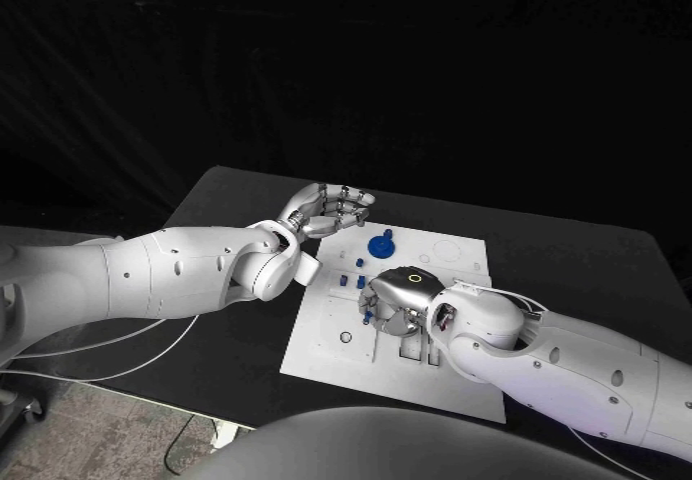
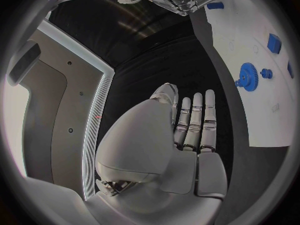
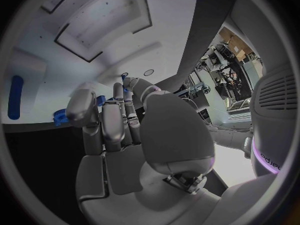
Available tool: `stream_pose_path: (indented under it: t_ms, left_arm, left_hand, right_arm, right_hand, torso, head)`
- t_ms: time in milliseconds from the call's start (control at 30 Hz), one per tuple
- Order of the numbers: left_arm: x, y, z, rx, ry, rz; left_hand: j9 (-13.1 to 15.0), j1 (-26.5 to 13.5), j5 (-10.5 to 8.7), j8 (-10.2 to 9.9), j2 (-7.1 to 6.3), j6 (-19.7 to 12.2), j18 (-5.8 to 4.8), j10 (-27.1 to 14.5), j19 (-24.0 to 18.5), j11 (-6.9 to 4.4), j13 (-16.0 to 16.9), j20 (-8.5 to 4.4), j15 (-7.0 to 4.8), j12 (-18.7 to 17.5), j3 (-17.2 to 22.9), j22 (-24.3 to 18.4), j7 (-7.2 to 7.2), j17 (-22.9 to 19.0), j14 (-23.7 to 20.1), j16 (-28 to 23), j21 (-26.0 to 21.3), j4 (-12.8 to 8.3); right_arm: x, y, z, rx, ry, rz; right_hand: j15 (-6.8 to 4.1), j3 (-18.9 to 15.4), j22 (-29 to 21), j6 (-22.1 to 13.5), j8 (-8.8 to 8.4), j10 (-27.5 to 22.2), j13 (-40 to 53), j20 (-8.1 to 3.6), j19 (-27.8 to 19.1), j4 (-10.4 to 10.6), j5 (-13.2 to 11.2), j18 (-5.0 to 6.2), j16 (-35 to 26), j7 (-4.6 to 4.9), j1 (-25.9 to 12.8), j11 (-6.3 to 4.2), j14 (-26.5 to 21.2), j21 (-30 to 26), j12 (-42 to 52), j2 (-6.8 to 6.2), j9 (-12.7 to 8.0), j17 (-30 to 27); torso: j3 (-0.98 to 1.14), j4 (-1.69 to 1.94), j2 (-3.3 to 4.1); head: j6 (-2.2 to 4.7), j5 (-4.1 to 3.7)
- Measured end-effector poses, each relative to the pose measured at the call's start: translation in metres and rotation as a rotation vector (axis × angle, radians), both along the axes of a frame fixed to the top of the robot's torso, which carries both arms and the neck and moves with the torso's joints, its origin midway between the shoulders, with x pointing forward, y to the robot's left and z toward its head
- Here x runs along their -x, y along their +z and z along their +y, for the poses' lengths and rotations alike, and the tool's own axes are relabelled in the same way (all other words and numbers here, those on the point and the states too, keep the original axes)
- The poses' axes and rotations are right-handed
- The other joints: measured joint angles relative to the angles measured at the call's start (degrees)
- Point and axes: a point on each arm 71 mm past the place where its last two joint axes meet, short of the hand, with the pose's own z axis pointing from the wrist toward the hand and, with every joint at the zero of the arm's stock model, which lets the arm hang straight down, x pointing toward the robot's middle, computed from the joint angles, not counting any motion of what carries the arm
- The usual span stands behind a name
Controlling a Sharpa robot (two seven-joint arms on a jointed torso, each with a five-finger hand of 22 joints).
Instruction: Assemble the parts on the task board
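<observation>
Head view: my right hand [image 1: 397,300] over task board [image 1: 325,350] middle, fingers curled down among small blue parts [image 1: 351,282], probably holding one. Blue gear [image 1: 379,246] lies just beyond; left hand [image 1: 326,210] open, empty, off board's far-left corner.

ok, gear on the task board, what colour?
Blue gear; clearest in the left wrist view.

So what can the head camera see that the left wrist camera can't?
Head view alone: the whole task board on the black table. Left wrist view alone: the left hand from behind, fingers straight, holding nothing. Both: the blue gear and the board.
</observation>
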Motion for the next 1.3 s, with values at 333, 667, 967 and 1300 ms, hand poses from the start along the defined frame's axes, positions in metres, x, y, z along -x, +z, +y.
stream_pose_path:
  t_ms: [333,667,967,1300]
  left_arm:
    - [-0.0003,-0.001,-0.0001,0.0,-0.001,0.003]
    - [-0.0007,-0.0021,-0.001,0.001,-0.003,0.006]
    - [-0.0011,-0.0031,-0.001,0.002,-0.003,0.01]
    - [-0.0016,-0.0039,-0.0007,0.004,-0.001,0.014]
  left_hand:
    - [0.0,0.0,0.0,0.0,0.0,0.0,0.0,0.0,0.0,0.0,0.0,0.0,0.0,0.0,0.0,-0.01,0.0,0.0,0.0,0.0,0.0,0.0]
    - [-0.06,0.0,0.0,0.24,0.0,0.0,0.0,0.0,0.0,0.0,-0.1,0.0,0.0,0.0,0.0,0.08,0.0,-0.04,0.0,0.0,0.0,0.0]
    - [-0.15,0.24,0.0,0.23,0.24,0.0,0.0,0.0,0.0,0.0,-0.24,0.0,0.0,0.0,0.0,0.26,0.0,-0.08,0.0,0.0,0.0,0.0]
    - [-0.15,0.3,0.0,0.23,0.3,0.0,0.0,0.0,0.0,0.0,-0.32,0.0,0.0,0.0,0.0,0.35,0.0,-0.12,0.0,0.0,0.0,0.0]
  right_arm:
    - [0.0013,-0.0024,-0.0012,0.008,0.001,0.008]
    - [0.0022,-0.0026,0.0004,0.011,0.006,0.011]
    - [0.0036,-0.0045,0.0022,0.019,0.012,0.019]
    - [0.0008,-0.0067,-0.0075,0.032,-0.005,0.02]
  right_hand:
    - [0.22,0.02,-0.01,-0.09,-0.2,0.0,-0.06,0.2,-0.2,-0.03,0.32,0.01,-0.47,-0.06,0.0,0.0,-0.22,-0.55,-0.01,0.0,-0.01,-0.47]
    - [0.64,0.17,0.04,-0.51,-1.14,-0.22,-0.19,0.31,-0.75,-0.17,-0.82,0.0,-1.01,0.35,0.0,0.22,-0.64,-1.45,-0.23,0.0,-0.36,-1.03]
    - [1.47,-0.8,0.03,-7.16,-6.94,-5.59,-0.76,1.21,-3.54,0.8,-11.49,0.01,-3.56,0.12,-1.87,1.91,-3.33,-6.45,-2.17,-1.87,-3.63,-3.9]
    - [2.05,-5.9,0.02,-11.33,-10.14,-15.97,0.7,1.84,-7.19,2.86,-17.59,0.93,-6.78,-2.16,-2.59,3.3,-7.4,-14.12,-1.53,-2.67,-6.8,-8.01]
  torso:
    - [-0.02,0.01,-0.01]
    - [-0.03,0.01,-0.04]
    - [-0.03,0.03,-0.07]
    - [-0.03,0.07,-0.03]
  head:
    - [0.0,0.11]
    - [0.0,-0.01]
    - [0.0,-0.18]
    - [0.0,-0.2]
